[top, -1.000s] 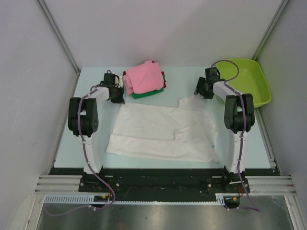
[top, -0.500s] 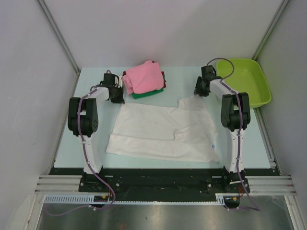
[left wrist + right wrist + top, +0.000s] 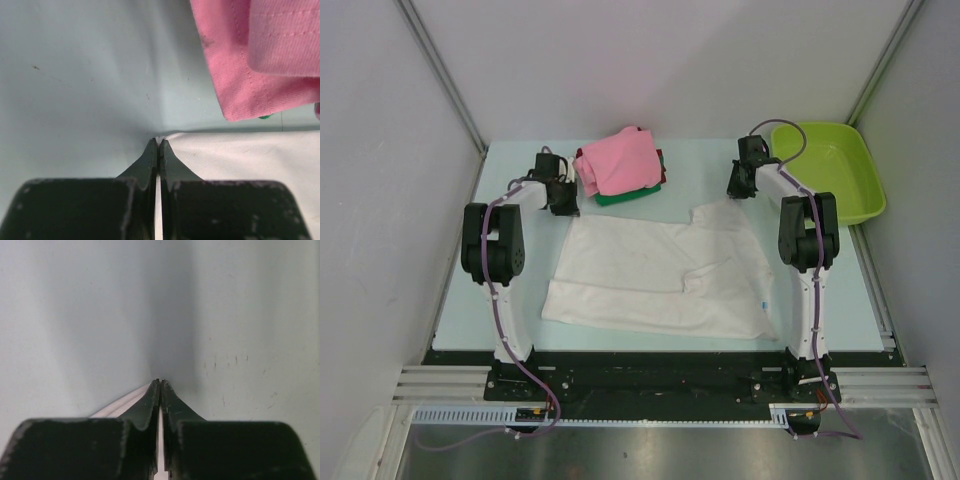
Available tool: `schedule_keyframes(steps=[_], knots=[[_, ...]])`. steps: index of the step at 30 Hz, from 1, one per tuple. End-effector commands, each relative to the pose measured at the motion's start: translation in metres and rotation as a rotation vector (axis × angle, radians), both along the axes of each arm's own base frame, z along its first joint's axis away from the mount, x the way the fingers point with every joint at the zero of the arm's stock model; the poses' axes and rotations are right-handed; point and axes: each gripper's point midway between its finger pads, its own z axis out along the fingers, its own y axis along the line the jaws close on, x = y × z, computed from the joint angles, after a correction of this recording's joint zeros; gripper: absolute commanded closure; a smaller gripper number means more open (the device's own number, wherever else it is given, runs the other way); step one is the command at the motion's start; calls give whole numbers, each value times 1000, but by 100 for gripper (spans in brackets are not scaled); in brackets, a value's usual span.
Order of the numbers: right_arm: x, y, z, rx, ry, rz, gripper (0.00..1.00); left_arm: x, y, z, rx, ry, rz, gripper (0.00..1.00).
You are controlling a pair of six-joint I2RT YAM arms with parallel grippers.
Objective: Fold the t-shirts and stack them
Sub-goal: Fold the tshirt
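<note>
A white t-shirt (image 3: 660,270) lies spread flat on the table, with a small blue label (image 3: 765,303) near its right edge. My left gripper (image 3: 565,208) is shut on its far left corner; in the left wrist view a sliver of white cloth (image 3: 240,155) shows between the closed fingertips of the left gripper (image 3: 158,142). My right gripper (image 3: 733,192) is shut on the far right corner, and the right wrist view shows the shirt's white edge (image 3: 125,402) running into the closed right gripper (image 3: 160,381). Behind, a folded pink t-shirt (image 3: 620,160) (image 3: 260,55) tops a stack with dark red (image 3: 661,160) and green (image 3: 620,198) edges.
A lime-green plastic tub (image 3: 830,170) stands at the back right, just beyond the right arm. The pale table (image 3: 470,290) is walled in by white panels on the left, back and right. The folded stack sits close to the left gripper's right side.
The right gripper has closed from open onto the white shirt's far right corner, and its arm has edged slightly back. The left arm and the shirts have not moved.
</note>
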Motion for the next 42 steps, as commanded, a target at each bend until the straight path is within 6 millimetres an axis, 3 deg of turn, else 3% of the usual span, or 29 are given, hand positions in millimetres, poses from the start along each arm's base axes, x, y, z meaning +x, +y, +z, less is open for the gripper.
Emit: schedule_keyframes(steps=[1, 4, 10, 14, 16, 18, 19, 20, 23, 25, 26, 30, 32, 33, 36, 42], knots=[[-26, 6, -40, -25, 126, 25, 100, -6, 10, 1, 14, 3, 2, 100], [-24, 5, -32, -38, 107, 13, 100, -5, 11, 6, 15, -8, 16, 100], [-20, 10, 37, -15, -64, 7, 100, -3, 10, 39, -4, -92, 25, 100], [-33, 13, 80, -4, -121, 28, 100, -7, 8, 65, -30, -156, 30, 100], [-49, 13, 100, 9, -150, 31, 100, -15, 6, 78, -45, -188, 29, 100], [-67, 10, 100, -3, -143, 32, 100, -17, 3, 94, -69, -235, 31, 100], [-75, 7, 119, -2, -177, 26, 100, -24, 3, 93, -75, -234, 33, 100], [-83, 6, 121, -7, -172, 25, 100, -26, 2, 108, -87, -269, 45, 100], [-110, 5, 135, -9, -179, 28, 100, -41, -1, 116, -108, -290, 46, 100], [-128, 4, 130, -38, -161, 30, 100, -54, -2, 110, -113, -278, 52, 100], [-141, 5, 141, -46, -176, 32, 100, -58, -2, 121, -113, -303, 65, 100], [-181, -5, 152, -50, -206, 0, 100, -81, -2, 124, -112, -301, 99, 100], [-201, -11, 148, -52, -200, -20, 100, -95, 3, 114, -84, -264, 115, 100], [-211, -14, 164, -47, -246, -27, 100, -101, 3, 117, -79, -268, 115, 100], [-239, -20, 171, -35, -251, -60, 100, -118, 3, 106, -57, -224, 111, 100], [-288, -17, 164, -32, -235, -69, 100, -142, -3, 105, -86, -187, 99, 100]])
